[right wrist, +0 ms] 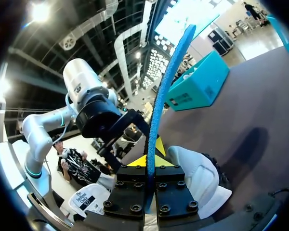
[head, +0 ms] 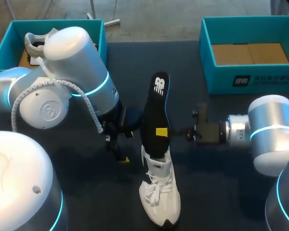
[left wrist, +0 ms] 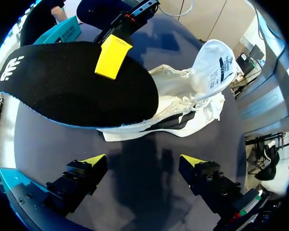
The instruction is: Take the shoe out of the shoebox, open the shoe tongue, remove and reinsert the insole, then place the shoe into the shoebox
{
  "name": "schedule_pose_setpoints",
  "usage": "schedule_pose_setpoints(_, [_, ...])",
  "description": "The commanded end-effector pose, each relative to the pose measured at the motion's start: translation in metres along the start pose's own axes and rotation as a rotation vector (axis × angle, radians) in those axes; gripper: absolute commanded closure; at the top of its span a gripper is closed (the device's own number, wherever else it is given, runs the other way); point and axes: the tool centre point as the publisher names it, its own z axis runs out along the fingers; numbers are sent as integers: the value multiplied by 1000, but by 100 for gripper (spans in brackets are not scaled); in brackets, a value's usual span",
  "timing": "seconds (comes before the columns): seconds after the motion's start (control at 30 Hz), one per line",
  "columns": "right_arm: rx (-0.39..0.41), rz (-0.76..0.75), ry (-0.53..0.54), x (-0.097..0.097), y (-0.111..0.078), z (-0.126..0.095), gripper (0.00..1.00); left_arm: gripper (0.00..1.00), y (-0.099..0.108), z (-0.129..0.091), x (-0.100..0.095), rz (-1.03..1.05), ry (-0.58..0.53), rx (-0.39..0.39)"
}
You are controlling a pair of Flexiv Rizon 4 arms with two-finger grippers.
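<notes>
While the right gripper (head: 163, 131) is clenched on the black insole (head: 156, 108), pinching it edge-on between both yellow tips partway along its length, the left gripper (head: 124, 158) hangs released just beside the shoe with nothing between its spread fingers. The white shoe (head: 160, 192) lies near the middle of the worktop's (head: 221, 192) front edge, its toe towards that edge and its tongue folded up and back. One end of the insole sits at the shoe's opening and the rest slants up and out towards the far edge. A teal shoebox (head: 2, 53) at the far left corner holds a second shoe (head: 36, 43); another teal shoebox (head: 250, 79) at the far right corner shows only its cardboard floor
</notes>
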Motion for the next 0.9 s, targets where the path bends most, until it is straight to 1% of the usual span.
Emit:
schedule_pose_setpoints(0.03, [27,8,56,-9,-2,-1,100,0,0,0,0,-1,-1,-2])
schedule_pose_setpoints(0.2, [21,10,62,-9,-9,-4,100,0,0,0,0,-1,-1,-2])
schedule_pose_setpoints(0.4, [16,7,70,-5,-20,-2,100,0,0,0,0,-1,-1,-2])
schedule_pose_setpoints(0.47, [4,7,71,-4,-23,-1,100,0,0,0,0,-1,-1,-2])
schedule_pose_setpoints(0.9, [3,6,71,-3,-23,-1,100,0,0,0,0,-1,-1,-2])
